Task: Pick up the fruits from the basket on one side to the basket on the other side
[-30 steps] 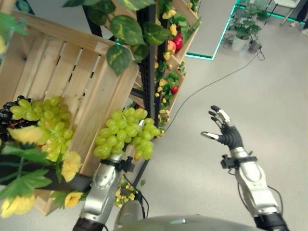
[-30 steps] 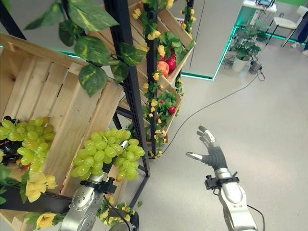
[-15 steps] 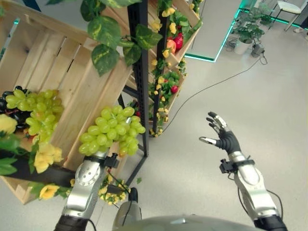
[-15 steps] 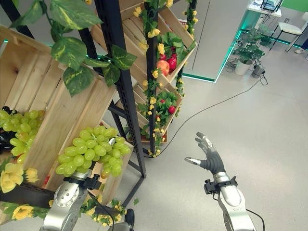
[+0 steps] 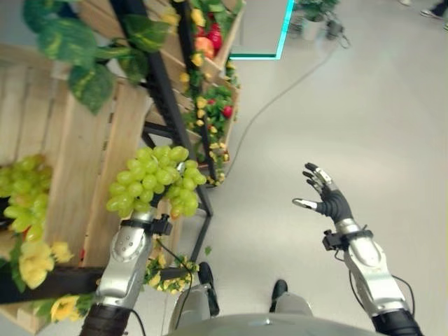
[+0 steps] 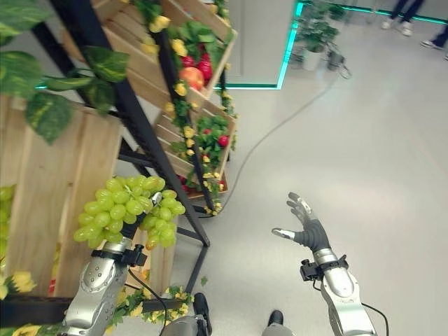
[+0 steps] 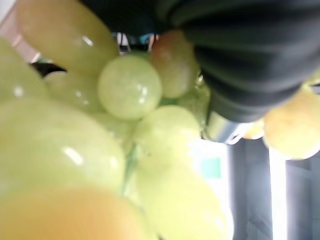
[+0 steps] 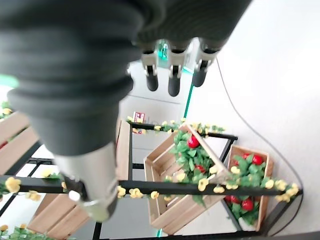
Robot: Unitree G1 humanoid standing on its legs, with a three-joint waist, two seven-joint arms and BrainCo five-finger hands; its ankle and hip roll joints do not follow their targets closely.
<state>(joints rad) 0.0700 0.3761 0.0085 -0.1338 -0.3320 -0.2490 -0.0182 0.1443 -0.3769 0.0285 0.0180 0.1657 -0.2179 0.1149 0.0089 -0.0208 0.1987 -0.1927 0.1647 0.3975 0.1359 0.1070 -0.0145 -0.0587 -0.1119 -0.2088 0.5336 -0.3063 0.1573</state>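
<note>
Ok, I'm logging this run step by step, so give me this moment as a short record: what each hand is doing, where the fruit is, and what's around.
left hand: hidden under the grapes it carries, raised beside the crate
right hand: open, fingers spread, holding nothing, over the floor
grapes left in crate: a second green bunch at its left
rack: small crates with red fruit, leaves and yellow flowers
task state: grapes out of the crate, not yet set down
</note>
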